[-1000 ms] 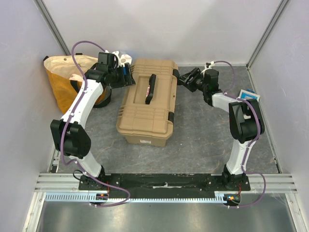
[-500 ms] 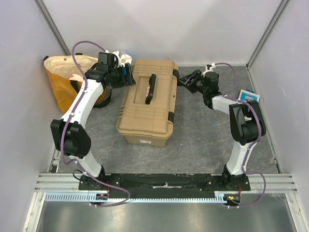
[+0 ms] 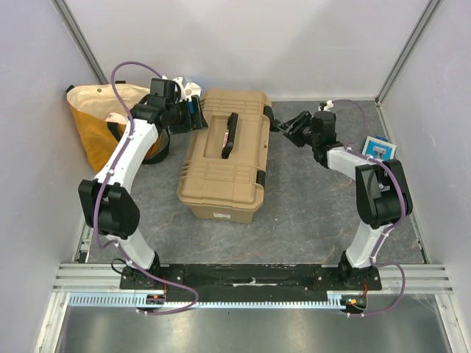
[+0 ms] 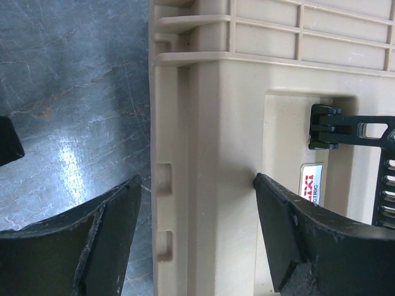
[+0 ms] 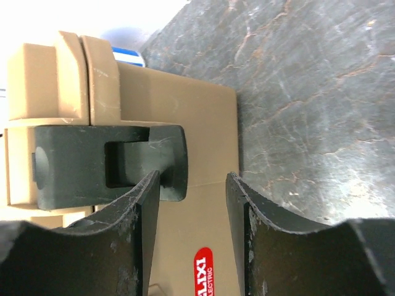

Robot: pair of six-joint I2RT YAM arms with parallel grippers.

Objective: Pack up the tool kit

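Toolbox runs lengthwise near-to-far; left pincer and right pincer both gape.

The red label on the toolbox reads "LIXI ELECTRIC", its first letter unclear.

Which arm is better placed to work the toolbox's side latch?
Right. The right gripper, open, sits at the black latch, whose end lies between its jaws. The left gripper, also open, straddles the opposite edge of the toolbox, with no latch between its jaws.
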